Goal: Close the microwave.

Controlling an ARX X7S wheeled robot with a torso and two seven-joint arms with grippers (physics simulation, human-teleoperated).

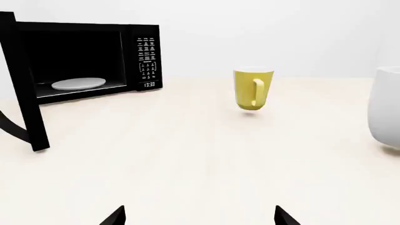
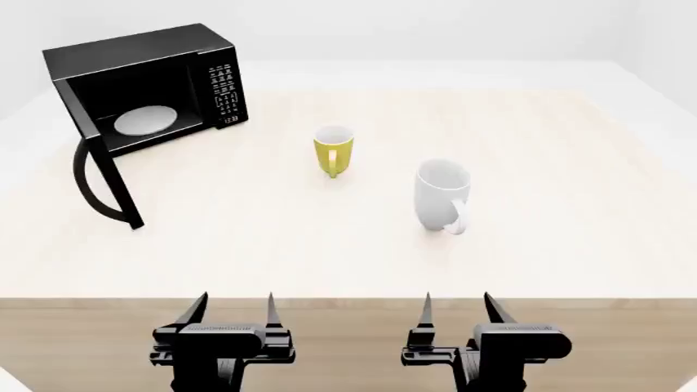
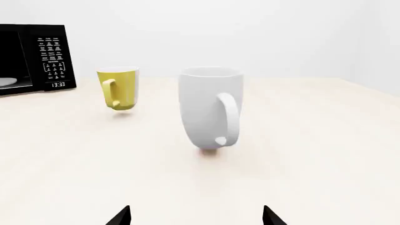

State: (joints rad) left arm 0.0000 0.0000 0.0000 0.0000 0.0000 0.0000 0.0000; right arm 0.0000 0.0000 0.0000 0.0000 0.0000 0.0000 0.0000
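**Microwave open at far left**

The microwave point(image 2: 153, 86) sits far left on the bench point(image 2: 566, 180), door point(image 2: 104, 175) swung toward the near edge. Both end effectors, left point(image 2: 232, 312) and right point(image 2: 458, 310), hover at the near edge, fingers apart, holding nothing.

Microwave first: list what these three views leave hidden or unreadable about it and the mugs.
- Microwave: keypad markings too small to read in any view; the right wrist view's edge cuts off its door and most of its cavity.
- Door handle: mostly cut off by the left wrist view's edge.
- White mug: partly cut off there too.
- Yellow mug: its inside barely shows in the head view.
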